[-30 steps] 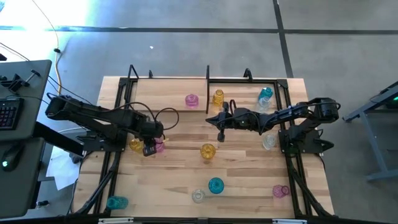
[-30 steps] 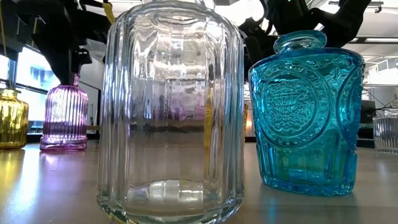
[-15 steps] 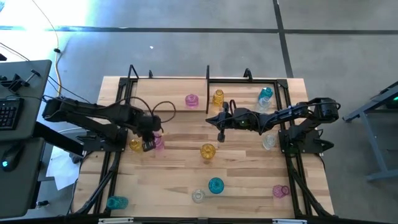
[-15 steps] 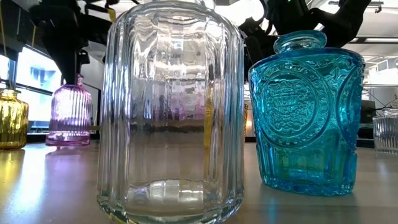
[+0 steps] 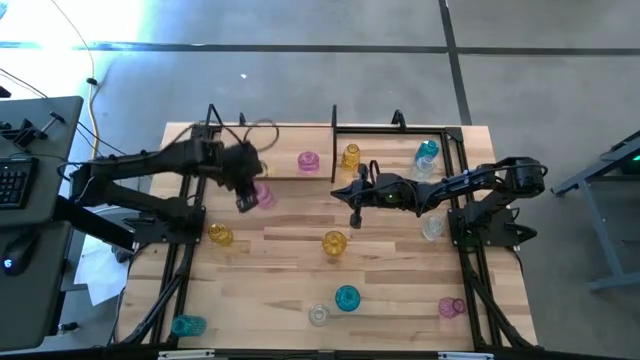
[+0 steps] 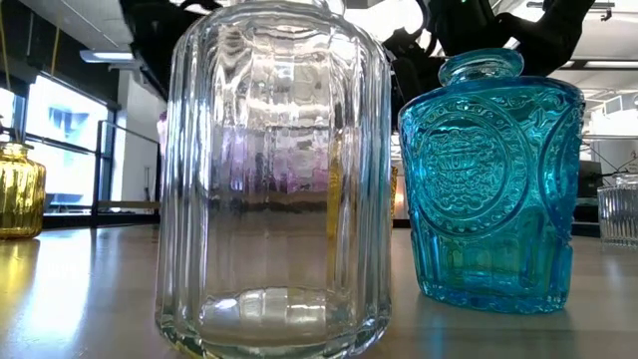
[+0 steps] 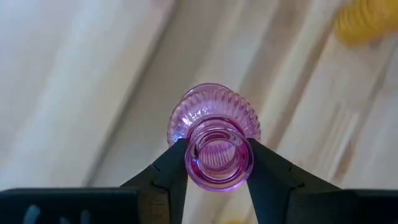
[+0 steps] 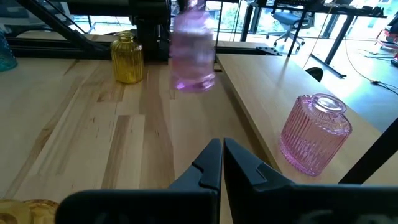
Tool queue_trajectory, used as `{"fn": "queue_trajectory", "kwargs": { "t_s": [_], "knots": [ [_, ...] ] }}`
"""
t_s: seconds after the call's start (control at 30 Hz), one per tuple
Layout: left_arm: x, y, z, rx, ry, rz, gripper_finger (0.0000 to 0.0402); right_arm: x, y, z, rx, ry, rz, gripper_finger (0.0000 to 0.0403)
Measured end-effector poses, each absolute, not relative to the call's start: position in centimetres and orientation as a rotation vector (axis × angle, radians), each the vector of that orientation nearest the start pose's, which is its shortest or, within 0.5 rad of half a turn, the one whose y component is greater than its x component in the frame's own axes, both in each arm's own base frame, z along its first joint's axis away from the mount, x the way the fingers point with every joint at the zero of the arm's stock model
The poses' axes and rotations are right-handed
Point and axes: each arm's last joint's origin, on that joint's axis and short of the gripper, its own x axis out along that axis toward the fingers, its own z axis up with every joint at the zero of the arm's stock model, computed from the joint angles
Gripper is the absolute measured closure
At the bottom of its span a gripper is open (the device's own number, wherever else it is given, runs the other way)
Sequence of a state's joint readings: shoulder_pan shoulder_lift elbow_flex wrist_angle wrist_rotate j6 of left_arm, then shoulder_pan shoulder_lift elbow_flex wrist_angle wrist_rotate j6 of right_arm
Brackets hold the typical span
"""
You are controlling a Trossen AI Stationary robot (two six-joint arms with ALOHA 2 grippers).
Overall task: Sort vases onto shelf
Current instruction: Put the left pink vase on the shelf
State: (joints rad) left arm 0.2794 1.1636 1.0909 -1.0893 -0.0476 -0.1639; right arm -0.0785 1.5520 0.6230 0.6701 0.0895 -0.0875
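Note:
A pink ribbed vase (image 5: 265,195) hangs in my left gripper (image 5: 247,199), which is shut on it above the table's far left part, close to the shelf (image 5: 385,145). On the shelf board stands another pink vase (image 5: 308,160); right of the board, on the table, stand a yellow one (image 5: 350,156), a teal one (image 5: 428,150) and a clear one (image 5: 424,168). More vases stand on their bases on the table: yellow (image 5: 219,235), yellow (image 5: 334,242), teal (image 5: 346,297), clear (image 5: 318,315). My right gripper (image 5: 355,215) waits shut over the table's middle. My left gripper pinches the pink vase's narrow neck (image 7: 217,177) just below the rim, one finger (image 7: 176,167) on each side. The fingers come from above, slanting down. The vase hangs upright below them, its body (image 7: 214,112) lifted clear of the table.
A pink vase (image 5: 451,307) and a teal vase (image 5: 187,325) stand near the table's front corners, and a clear one (image 5: 432,227) by the right arm's base. The shelf's black posts (image 5: 333,118) rise at the far edge. Bare wood lies between the arms.
My left gripper has lifted the pink vase off the table beside the yellow vase and carried it up and toward the far edge, close to the shelf. The vase stays upright in the hold. The yellow vase has stayed where it was.

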Motion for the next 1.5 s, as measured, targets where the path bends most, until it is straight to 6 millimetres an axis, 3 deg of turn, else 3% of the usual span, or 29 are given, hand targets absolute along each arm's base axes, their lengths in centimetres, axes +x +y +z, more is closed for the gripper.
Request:
{"fn": "queue_trajectory", "kwargs": {
  "t_s": [0.17, 0.37, 0.7, 0.97, 1.17, 1.5],
  "knots": [
    [19.8, 8.4, 32.0, -0.172, 1.150, 0.457, 0.0283, 30.2, -2.6, 18.2, -0.089, 0.267, -0.156, 0.0403],
    [20.9, 12.8, 32.9, -0.105, 1.201, 0.486, 0.0283, 30.2, -2.6, 18.2, -0.088, 0.267, -0.156, 0.0403],
    [22.8, 20.5, 32.2, -0.113, 1.276, 0.546, 0.0283, 30.2, -2.6, 18.2, -0.089, 0.270, -0.156, 0.0403],
    [25.3, 25.2, 32.0, -0.104, 1.277, 0.563, 0.0283, 30.1, -2.6, 18.0, -0.091, 0.295, -0.155, 0.0403],
    [27.8, 27.7, 32.0, -0.113, 1.243, 0.546, 0.0283, 30.1, -2.6, 18.0, -0.091, 0.294, -0.155, 0.0403],
    [32.2, 28.7, 30.2, -0.100, 1.235, 0.434, 0.0283, 30.1, -2.6, 18.0, -0.092, 0.294, -0.154, 0.0403]
  ]
}}
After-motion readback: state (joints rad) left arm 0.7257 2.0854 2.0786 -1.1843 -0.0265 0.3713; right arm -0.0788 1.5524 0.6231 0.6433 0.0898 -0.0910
